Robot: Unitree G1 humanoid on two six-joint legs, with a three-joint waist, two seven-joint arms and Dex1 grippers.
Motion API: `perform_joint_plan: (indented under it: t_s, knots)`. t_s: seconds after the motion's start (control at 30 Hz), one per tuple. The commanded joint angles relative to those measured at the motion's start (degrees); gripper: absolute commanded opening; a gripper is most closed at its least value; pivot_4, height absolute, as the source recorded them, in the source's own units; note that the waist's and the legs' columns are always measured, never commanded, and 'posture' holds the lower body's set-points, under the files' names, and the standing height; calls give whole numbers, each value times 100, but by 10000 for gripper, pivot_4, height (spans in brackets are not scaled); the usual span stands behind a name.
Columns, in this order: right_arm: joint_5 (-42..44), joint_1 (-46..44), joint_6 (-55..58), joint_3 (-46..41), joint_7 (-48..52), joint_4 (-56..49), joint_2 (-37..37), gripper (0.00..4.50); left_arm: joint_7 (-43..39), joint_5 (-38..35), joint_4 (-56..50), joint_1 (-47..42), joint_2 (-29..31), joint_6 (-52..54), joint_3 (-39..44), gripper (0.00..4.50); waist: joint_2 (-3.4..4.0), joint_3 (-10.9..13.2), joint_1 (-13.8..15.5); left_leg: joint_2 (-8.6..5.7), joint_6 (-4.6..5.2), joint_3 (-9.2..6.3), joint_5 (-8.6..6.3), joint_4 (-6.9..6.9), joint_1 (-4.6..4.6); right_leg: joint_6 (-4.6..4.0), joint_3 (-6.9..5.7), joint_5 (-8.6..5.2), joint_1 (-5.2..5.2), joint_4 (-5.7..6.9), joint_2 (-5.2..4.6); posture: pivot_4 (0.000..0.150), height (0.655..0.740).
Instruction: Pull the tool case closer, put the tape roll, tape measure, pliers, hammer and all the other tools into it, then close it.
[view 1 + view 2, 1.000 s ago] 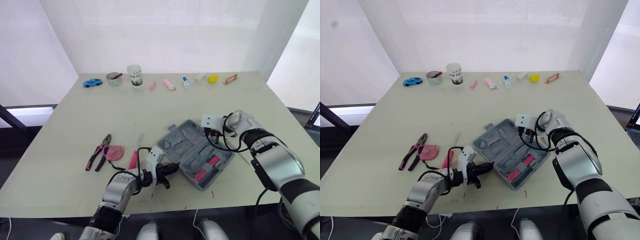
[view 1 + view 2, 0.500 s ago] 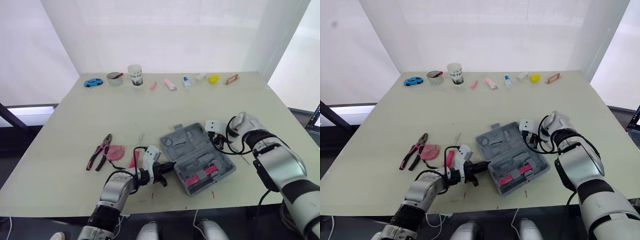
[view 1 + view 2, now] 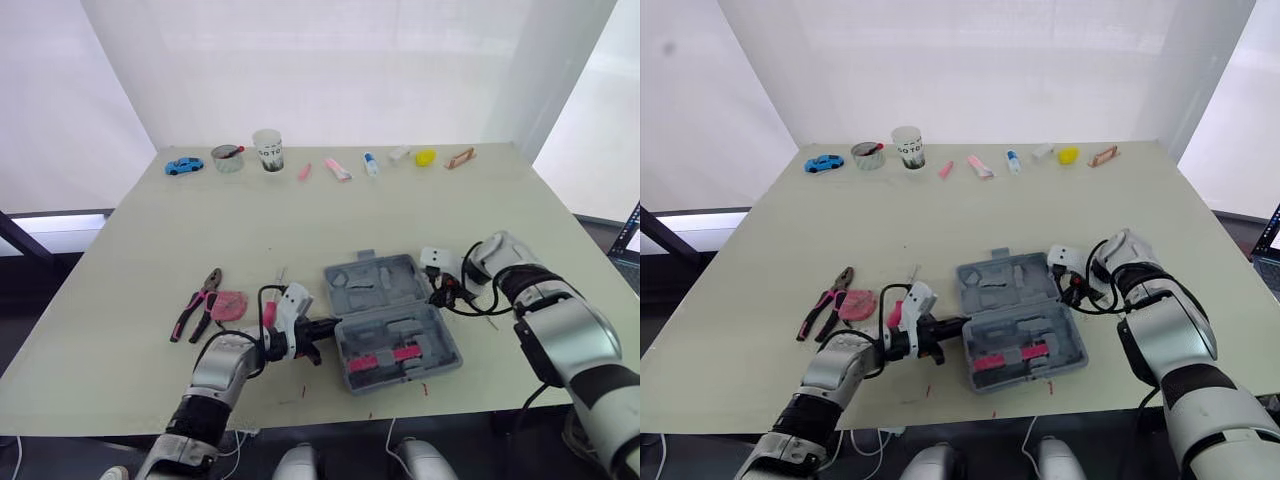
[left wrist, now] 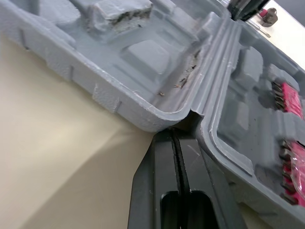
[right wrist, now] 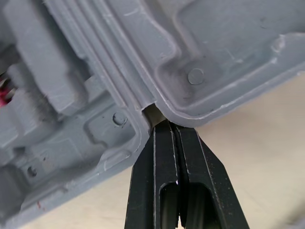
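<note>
The open case [image 3: 395,325] is lying near the front edge of the table [image 3: 150,250]. The left end effector [image 3: 318,330] and right end effector [image 3: 440,290], both clenched empty, are wedging into its hinge notches. One tip slipping out would be spinning it askew.

Wrist views chop the tool case [image 4: 143,62] off on all but the near side. The screwdriver [image 3: 268,310] at its 9 o'clock is half hidden behind the left gripper [image 3: 320,327]. Small bits [image 3: 338,170] along the table's [image 3: 150,260] 12 o'clock edge are mostly too tiny to name.
</note>
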Motion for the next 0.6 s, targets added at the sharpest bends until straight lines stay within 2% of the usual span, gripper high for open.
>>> perform_joint_plan:
  t_s: [0.03, 0.33, 0.47, 0.6]
  knots:
    - [266, 227, 90, -139, 375, -74, 82, 158, -125, 48, 153, -170, 77, -165, 66, 0, 0, 0, 0, 0, 0, 0, 0, 0, 0, 0, 0, 0, 0, 0, 0, 1500, 7400]
    - [1144, 987, -14, -796, 450, -893, -74, 158, -554, 155, 520, -427, 228, -308, -33, 0, 0, 0, -19, 1, 0, -1, 0, 0, 1, 0, 1, 0, 0, 3, 4, 1500, 7400]
    - [1518, 1494, 158, -1007, 364, -1634, -141, 158, -699, 213, 619, -461, 280, -394, -75, 0, 0, 0, -15, 1, 0, 1, 0, 0, 1, 1, 4, 0, -1, 2, 4, 1500, 7400]
    - [1898, 2360, 342, -1123, 248, -2885, -193, 158, -1031, 302, 647, -465, 349, -491, -249, 0, 0, 0, -5, 1, 0, 1, 0, 0, 0, 1, 4, 0, -1, 1, 4, 1500, 7400]
